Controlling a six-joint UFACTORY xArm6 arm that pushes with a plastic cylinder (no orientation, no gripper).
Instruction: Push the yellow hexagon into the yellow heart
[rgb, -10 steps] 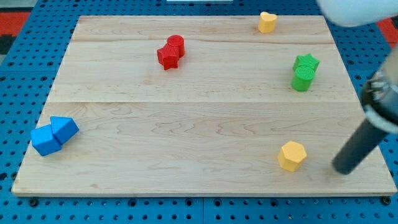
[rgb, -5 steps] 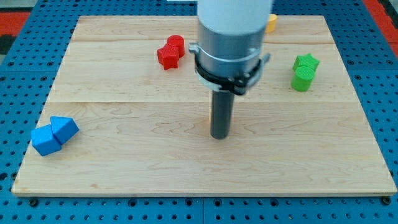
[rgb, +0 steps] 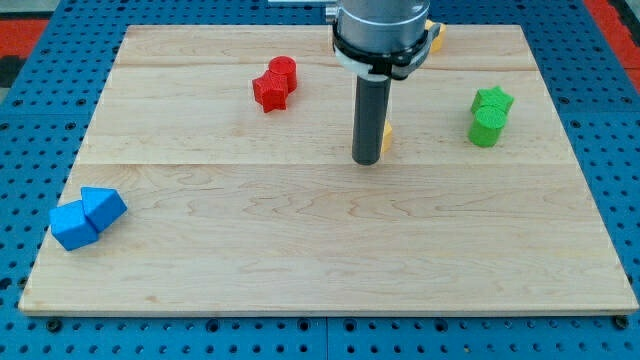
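My tip (rgb: 366, 160) rests on the wooden board near its middle, a little toward the view's top. The yellow hexagon (rgb: 386, 137) shows only as a thin sliver at the rod's right edge, just above the tip; the rest is hidden behind the rod. The yellow heart (rgb: 435, 36) sits at the board's top edge, mostly hidden behind the arm's body; only its right side shows. The hexagon lies well below the heart and apart from it.
Two red blocks (rgb: 275, 83) touch each other at the upper left of the middle. Two green blocks (rgb: 489, 115) stand together at the right. Two blue blocks (rgb: 86, 217) sit together near the board's left edge (rgb: 60, 200).
The rod swept from the lower right to the middle, then moved up and slightly right. The yellow hexagon has left the lower right and now peeks out behind the rod.
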